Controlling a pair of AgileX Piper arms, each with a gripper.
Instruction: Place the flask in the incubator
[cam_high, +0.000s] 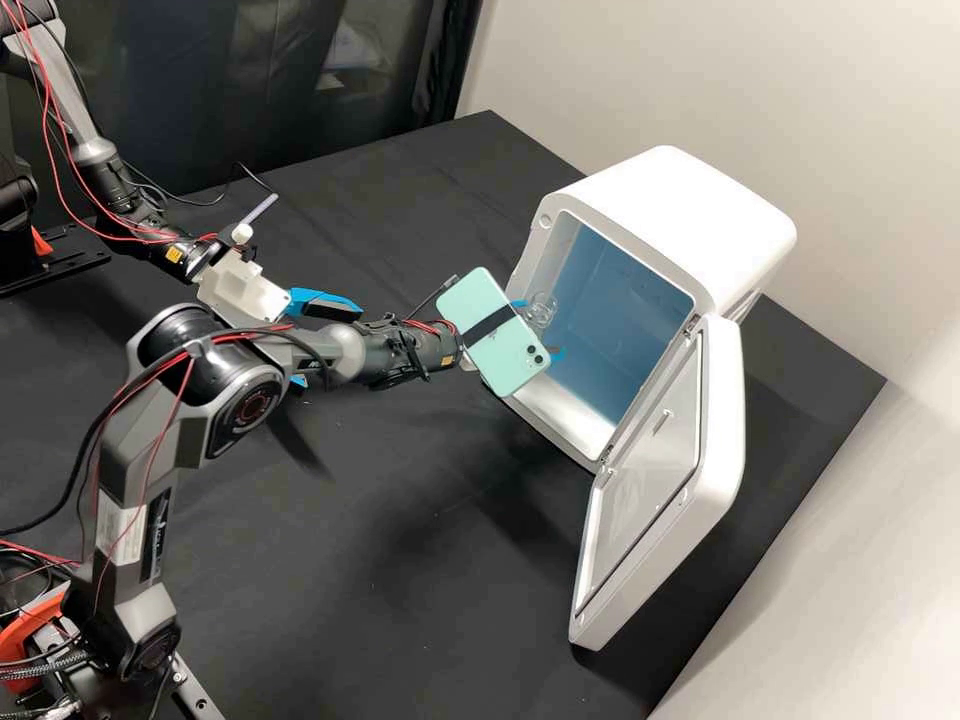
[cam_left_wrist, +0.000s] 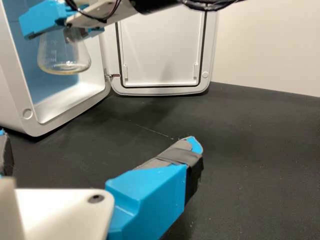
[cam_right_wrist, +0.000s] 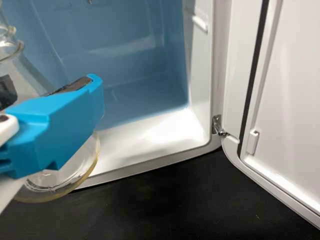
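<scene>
A clear glass flask (cam_high: 537, 308) hangs in the mouth of the white incubator (cam_high: 680, 200), a little above its pale floor. My right gripper (cam_high: 537, 325) is shut on the flask's neck, behind a mint-coloured wrist camera. From the left wrist view the flask (cam_left_wrist: 64, 52) hangs upright under the right gripper (cam_left_wrist: 65, 25), just inside the blue cavity. In the right wrist view a blue finger (cam_right_wrist: 55, 120) crosses the flask's round base (cam_right_wrist: 60, 177). My left gripper (cam_high: 322, 340) sits farther back over the bench, open with nothing in it (cam_left_wrist: 97, 147).
The incubator door (cam_high: 690, 450) stands swung wide open on the near side, its inner panel facing out toward the bench. The black bench (cam_high: 400, 520) stretches bare in front of the incubator. A white wall lies behind.
</scene>
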